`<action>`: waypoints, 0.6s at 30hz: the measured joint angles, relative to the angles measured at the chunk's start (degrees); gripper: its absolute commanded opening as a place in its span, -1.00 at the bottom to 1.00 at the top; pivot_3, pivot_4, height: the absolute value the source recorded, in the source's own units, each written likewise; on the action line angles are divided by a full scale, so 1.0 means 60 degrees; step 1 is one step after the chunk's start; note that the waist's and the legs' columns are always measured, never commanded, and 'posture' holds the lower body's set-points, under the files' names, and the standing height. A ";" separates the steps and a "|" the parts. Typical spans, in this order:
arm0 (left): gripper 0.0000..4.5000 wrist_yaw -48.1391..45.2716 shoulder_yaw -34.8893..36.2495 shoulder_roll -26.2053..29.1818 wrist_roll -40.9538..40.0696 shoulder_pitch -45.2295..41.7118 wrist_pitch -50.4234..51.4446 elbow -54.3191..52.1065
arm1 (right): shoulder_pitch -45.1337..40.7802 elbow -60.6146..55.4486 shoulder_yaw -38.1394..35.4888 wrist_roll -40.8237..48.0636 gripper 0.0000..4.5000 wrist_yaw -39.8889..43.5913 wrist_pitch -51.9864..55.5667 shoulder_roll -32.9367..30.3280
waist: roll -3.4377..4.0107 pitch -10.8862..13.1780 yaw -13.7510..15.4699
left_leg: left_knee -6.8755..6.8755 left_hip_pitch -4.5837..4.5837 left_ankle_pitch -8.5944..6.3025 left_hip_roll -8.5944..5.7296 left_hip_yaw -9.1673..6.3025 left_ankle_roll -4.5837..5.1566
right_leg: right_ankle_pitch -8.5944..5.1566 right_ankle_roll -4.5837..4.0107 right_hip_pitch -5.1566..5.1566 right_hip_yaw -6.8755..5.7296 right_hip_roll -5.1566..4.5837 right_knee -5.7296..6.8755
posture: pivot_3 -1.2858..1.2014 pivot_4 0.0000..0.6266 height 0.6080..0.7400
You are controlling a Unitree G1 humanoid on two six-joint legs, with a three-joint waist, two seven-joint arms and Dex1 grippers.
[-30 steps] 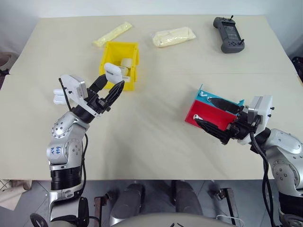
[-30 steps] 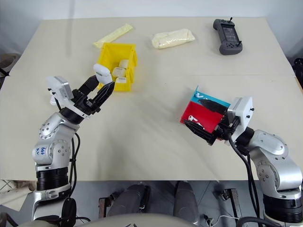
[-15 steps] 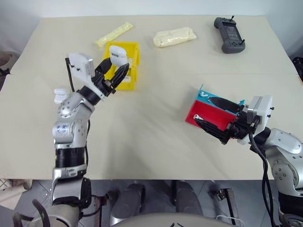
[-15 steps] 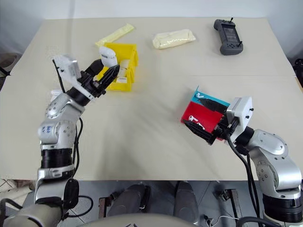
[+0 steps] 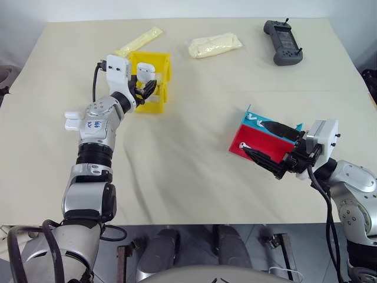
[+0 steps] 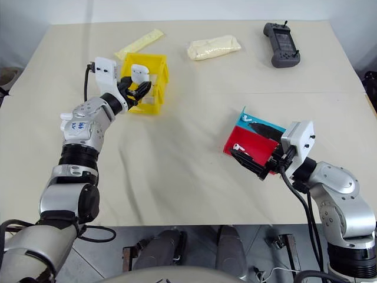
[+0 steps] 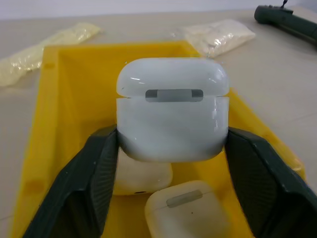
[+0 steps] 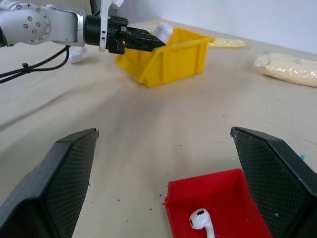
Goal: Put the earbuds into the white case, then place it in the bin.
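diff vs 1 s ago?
Left gripper carried the white case forward from short of the bin to over its open top; the case sits between its fingers, lid shut. Right gripper stayed open by the red and teal tray. Table items unmoved.

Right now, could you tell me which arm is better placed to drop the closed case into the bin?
Left: its fingers flank the glossy white case directly over the yellow plastic bin.
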 measured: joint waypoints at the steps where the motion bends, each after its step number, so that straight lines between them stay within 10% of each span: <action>1: 0.99 -0.0037 0.0002 0.0037 0.0029 0.0000 -0.0033 0.0004 | -0.0001 -0.0016 0.0000 -0.0003 1.00 -0.0024 0.0000 0.0001 | 0.0000 0.0000 0.0002 | 0.0000 0.0000 0.0000 0.0000 0.0000 0.0000 | 0.0000 0.0000 -0.0001 0.0000 0.0000 0.0001 | 0.03 -0.52 1.00; 18: 0.99 -0.4251 0.0957 0.2799 -0.1922 0.3665 0.0236 -0.4866 | -0.0100 -0.0184 0.0136 -0.0065 1.00 -0.0021 -0.0002 -0.0020 | 0.0005 -0.0003 -0.0230 | -0.0011 0.0008 -0.0001 0.0014 -0.0001 -0.0004 | -0.0001 -0.0003 -0.0003 0.0006 0.0005 0.0005 | 0.03 -0.52 1.00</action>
